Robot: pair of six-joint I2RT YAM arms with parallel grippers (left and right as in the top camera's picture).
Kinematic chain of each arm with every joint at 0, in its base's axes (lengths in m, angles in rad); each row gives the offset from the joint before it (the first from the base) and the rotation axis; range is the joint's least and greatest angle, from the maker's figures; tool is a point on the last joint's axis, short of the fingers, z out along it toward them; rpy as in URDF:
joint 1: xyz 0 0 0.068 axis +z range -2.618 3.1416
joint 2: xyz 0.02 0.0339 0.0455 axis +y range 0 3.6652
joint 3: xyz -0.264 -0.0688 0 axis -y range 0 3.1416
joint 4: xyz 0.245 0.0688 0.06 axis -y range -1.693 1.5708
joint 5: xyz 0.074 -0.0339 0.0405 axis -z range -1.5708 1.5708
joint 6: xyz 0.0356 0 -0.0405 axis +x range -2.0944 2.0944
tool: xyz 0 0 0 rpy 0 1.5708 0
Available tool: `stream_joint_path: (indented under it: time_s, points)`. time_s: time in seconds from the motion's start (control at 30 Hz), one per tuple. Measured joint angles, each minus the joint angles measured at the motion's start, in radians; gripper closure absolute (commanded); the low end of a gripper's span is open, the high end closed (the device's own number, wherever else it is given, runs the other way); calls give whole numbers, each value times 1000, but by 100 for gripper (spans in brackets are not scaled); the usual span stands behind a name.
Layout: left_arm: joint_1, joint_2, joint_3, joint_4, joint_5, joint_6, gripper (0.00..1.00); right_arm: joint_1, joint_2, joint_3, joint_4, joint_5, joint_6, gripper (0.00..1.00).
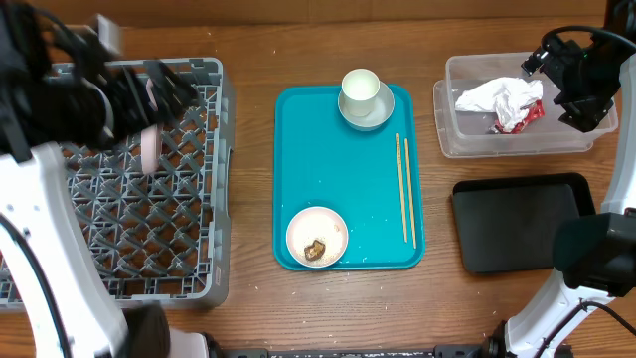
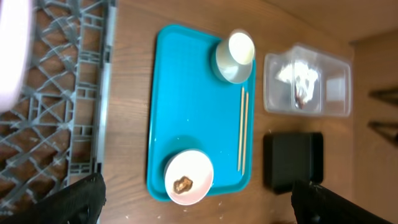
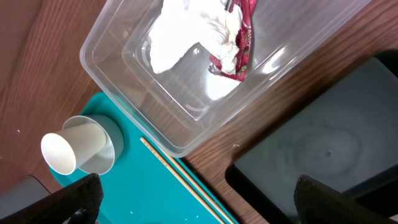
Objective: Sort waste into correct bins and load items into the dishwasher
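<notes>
Sorting looks partly done. Your left gripper (image 1: 159, 87) hangs spread wide and empty over the dish rack (image 1: 221, 199), where the pink plate (image 1: 150, 147) stands on edge among the pegs, apart from the fingers. Your right gripper (image 1: 571, 80), equally wide and empty, hovers above the clear tub (image 1: 447, 129), which holds the crumpled paper (image 1: 492, 96) and red wrapper (image 1: 527, 116). Nearer you, the black tray (image 1: 522, 224) holds nothing. On the teal tray (image 1: 328, 159) sit the cup (image 1: 360, 86) nested in the far bowl (image 1: 373, 119), the near bowl (image 1: 303, 227) with a brown scrap (image 1: 316, 249), and the chopsticks (image 1: 403, 189) along the right edge. Probably dump that scrap before racking its bowl.
</notes>
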Motion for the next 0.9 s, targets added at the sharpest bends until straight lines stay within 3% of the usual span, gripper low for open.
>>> stream_joint_path:
  time_s: [0.17,0.33,0.47,0.67,0.9]
  points:
    - [-217,-271,-376,11,-43,7,10,0,0,0,2,0,0,0]
    - [-397,-319,-649,184,-72,-66,12,0,0,0,1,0,0,0]
    - [-611,-256,-850,351,-177,-216,16,0,0,0,1,0,0,0]
    - [-885,-143,-897,454,-420,-430,24,0,0,0,1,0,0,0]
    - [-986,-37,-897,535,-544,-518,27,0,0,0,1,0,0,0]
